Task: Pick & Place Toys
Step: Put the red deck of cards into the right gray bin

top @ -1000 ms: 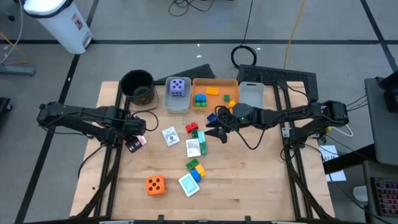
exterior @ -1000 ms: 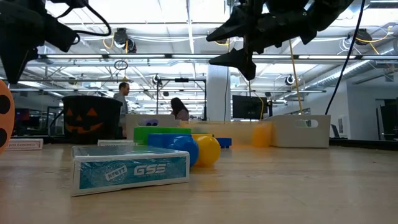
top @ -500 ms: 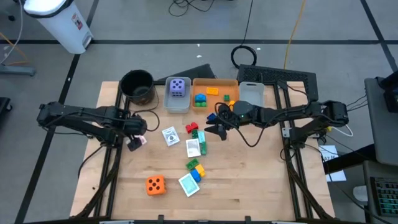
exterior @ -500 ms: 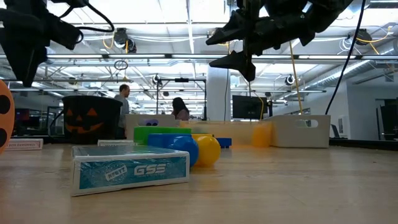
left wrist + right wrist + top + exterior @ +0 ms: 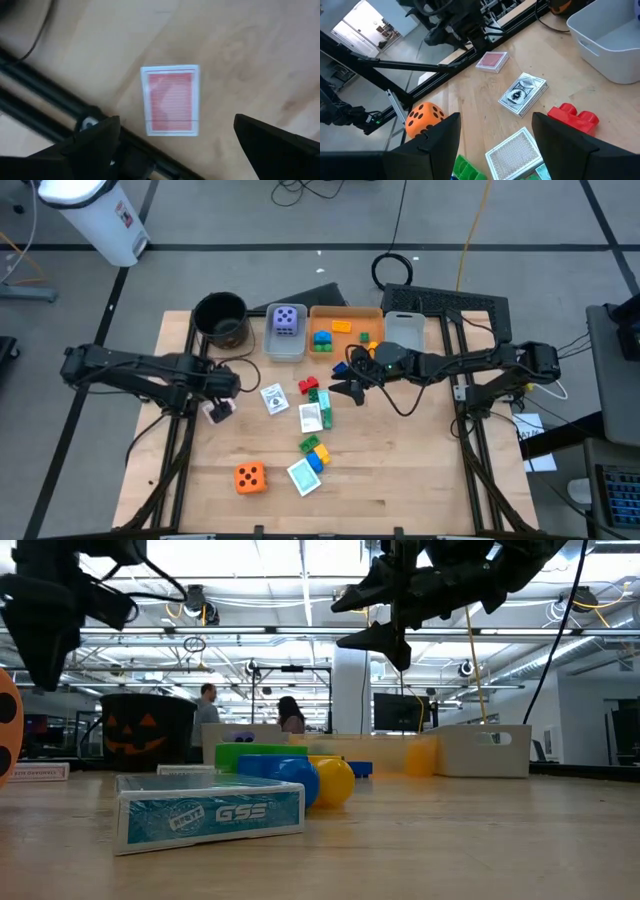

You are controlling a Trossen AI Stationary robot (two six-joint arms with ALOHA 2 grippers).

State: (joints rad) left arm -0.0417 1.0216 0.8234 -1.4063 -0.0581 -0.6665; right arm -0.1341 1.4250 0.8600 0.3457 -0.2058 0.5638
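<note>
Pink-backed card (image 5: 170, 100) lies flat on the wooden table (image 5: 400, 480) near its left edge, directly beneath the left gripper (image 5: 222, 395), whose fingers (image 5: 90, 145) stand spread wide to either side of it and hold nothing. In the right wrist view this card (image 5: 492, 61) sits just beside the dark rail of the table frame, apart from everything else. Right gripper (image 5: 350, 388) hangs above the table near the orange bin (image 5: 345, 332), its fingers (image 5: 435, 145) parted and empty. Below it on the table lie a white patterned card (image 5: 522, 94), a red brick (image 5: 572, 116) and a second pale card (image 5: 514, 152). Orange die (image 5: 250, 477) rests toward the front left of the table, well apart from both arms. A cluster of green, yellow and blue bricks (image 5: 315, 450) sits mid-table, with a teal card (image 5: 303, 475) just in front; in the low view this teal card (image 5: 210, 812) lies closest to the camera. Purple die (image 5: 287, 320) sits inside the grey bin (image 5: 284, 348), and several small bricks lie in the orange bin. An empty grey bin (image 5: 405, 333) stands to the right of that. Black pot (image 5: 221, 318) stands at the back left corner. Two people (image 5: 208, 705) show far off in the room behind.
</note>
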